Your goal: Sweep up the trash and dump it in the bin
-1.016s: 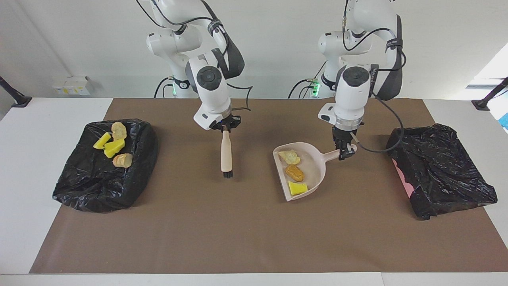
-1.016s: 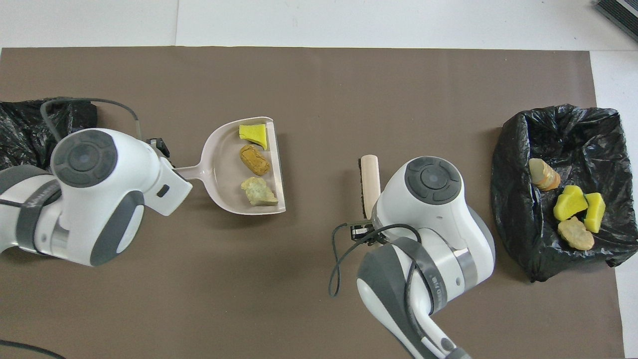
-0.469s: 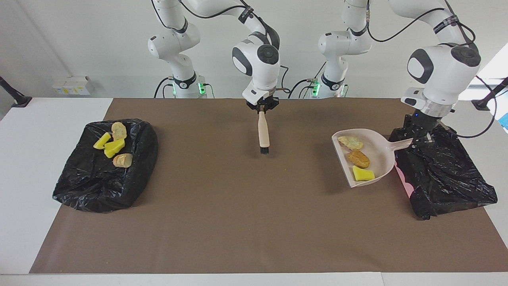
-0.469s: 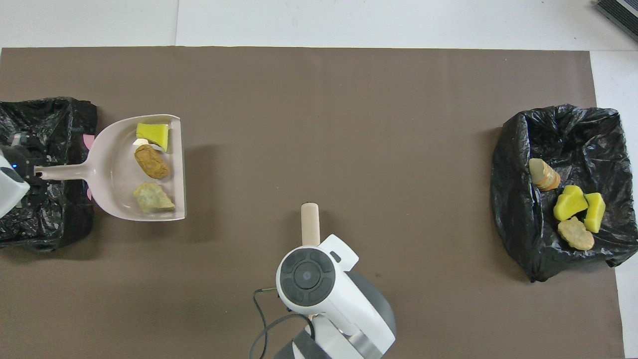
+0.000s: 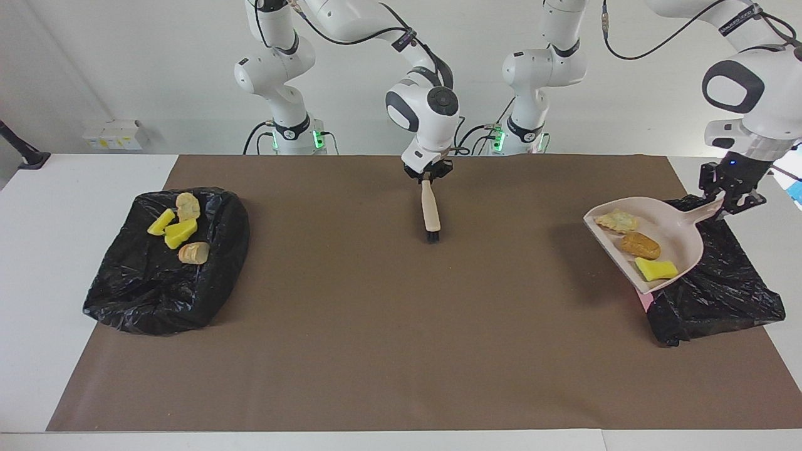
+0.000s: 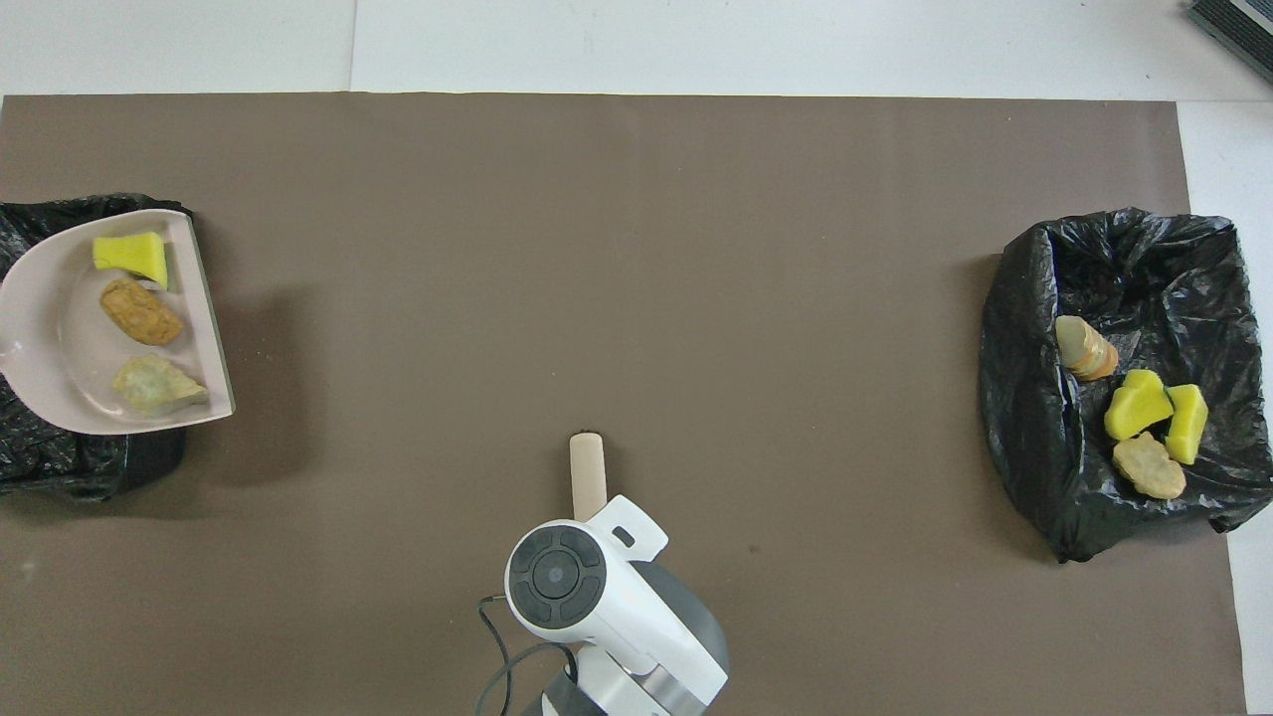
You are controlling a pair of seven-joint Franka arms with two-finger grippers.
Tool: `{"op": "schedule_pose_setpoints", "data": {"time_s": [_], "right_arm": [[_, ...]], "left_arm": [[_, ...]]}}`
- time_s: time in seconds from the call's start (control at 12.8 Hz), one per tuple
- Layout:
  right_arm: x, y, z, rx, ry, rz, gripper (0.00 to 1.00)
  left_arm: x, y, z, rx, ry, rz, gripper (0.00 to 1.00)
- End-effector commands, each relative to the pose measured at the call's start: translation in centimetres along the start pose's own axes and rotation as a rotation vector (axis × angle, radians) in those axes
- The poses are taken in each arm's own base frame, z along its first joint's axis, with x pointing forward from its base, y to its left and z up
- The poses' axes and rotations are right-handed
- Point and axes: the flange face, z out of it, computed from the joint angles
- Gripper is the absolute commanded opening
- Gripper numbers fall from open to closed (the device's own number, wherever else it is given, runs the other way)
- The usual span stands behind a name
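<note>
Facing view first: I see the left gripper (image 5: 729, 199) raised over the black bag (image 5: 727, 294) at the left arm's end of the table (image 5: 37, 263). Its fingers are clamped on the handle of the beige dustpan (image 5: 673, 241). The dustpan hangs above the inner edge of that bag and is tilted, with its open lip toward the middle of the brown mat (image 5: 376, 326). Three pieces of trash (image 5: 640, 245) lie in the dustpan: one pale, one orange-brown, one yellow. The right gripper (image 5: 427, 176) is over the mat's edge nearest to the robots, around its middle. It is opening around the handle of the brush (image 5: 430, 216), which lies on the mat. Four more pieces (image 5: 178, 228) rest in the second black bag (image 5: 163, 282) at the right arm's end.

Overhead view: the dustpan (image 6: 60, 388) with its three pieces (image 6: 139, 313) covers part of the bag (image 6: 60, 467) at the mat's edge. I cannot see the left gripper here. Only the head end of the brush (image 6: 587, 472) shows above the right arm's wrist. The other bag (image 6: 1034, 398) holds its four pieces (image 6: 1139, 408).
</note>
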Motion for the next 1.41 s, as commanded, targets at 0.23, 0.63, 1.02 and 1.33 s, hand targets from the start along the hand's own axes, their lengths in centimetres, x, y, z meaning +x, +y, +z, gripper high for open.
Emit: {"op": "schedule_pose_setpoints", "data": {"time_s": [0.23, 0.63, 1.02, 1.33], "right_arm": [[3.4, 2.8, -8.0, -0.011, 0.053, 0.059, 1.00], [7.9, 12.0, -15.9, -0.032, 0.045, -0.033, 1.00], [12.4, 21.3, -21.2, -0.060, 0.079, -0.099, 1.00], [14.9, 31.3, -25.8, -0.033, 0.114, -0.186, 1.00]], "left_arm": [[-9.0, -3.4, -1.8, 0.024, -0.177, 0.066, 0.00], [-9.7, -5.3, -2.4, 0.089, -0.475, 0.231, 0.00], [-7.3, -5.8, -4.0, 0.024, -0.751, 0.349, 0.00], [-4.6, -5.1, -8.4, -0.015, -0.829, 0.370, 0.00]]}}
